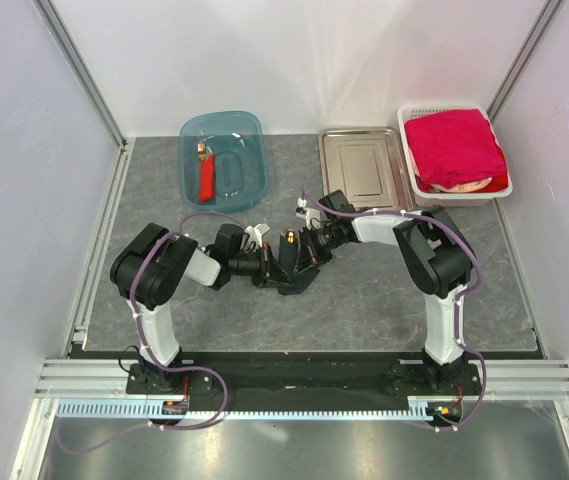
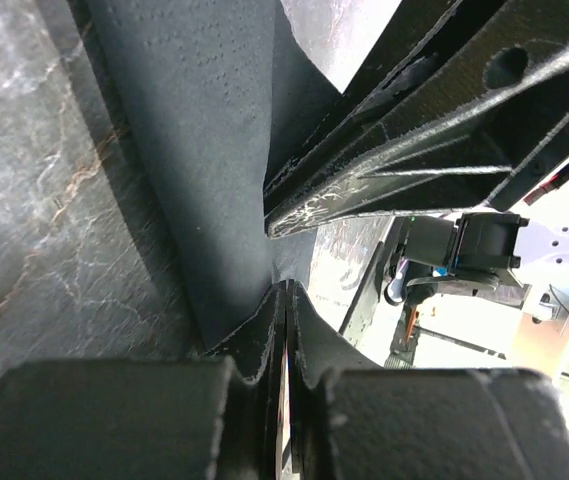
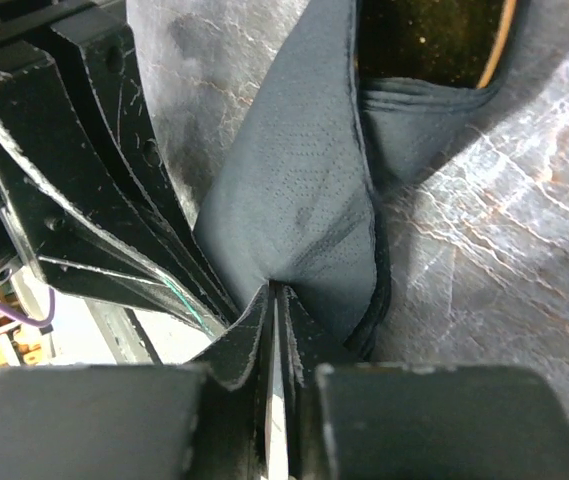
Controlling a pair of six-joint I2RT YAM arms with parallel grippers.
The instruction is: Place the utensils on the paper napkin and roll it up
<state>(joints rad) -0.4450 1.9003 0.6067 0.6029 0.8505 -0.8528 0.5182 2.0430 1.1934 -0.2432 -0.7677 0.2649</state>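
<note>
Plain white walls (image 1: 294, 60), aluminium corner posts (image 1: 81, 70), grey marbled tabletop (image 1: 364, 295), metal rail (image 1: 89, 378) along near edge.

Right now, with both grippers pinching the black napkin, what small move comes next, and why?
Probably open the right gripper and draw it back, the left holding still: the left gripper and right gripper each clamp the paper napkin, whose fold looks loose, not tight.

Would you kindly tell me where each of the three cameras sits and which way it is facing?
Top external: above and behind the bases, looking down on the table; both arms show whole, left tool meeting right tool.
Left wrist: on the left arm, looking along its own fingers at the pinched paper napkin.
Right wrist: on the right arm, likewise, its own fingers in view.
Shared: both wrist views show the paper napkin and the opposite tool.
</note>
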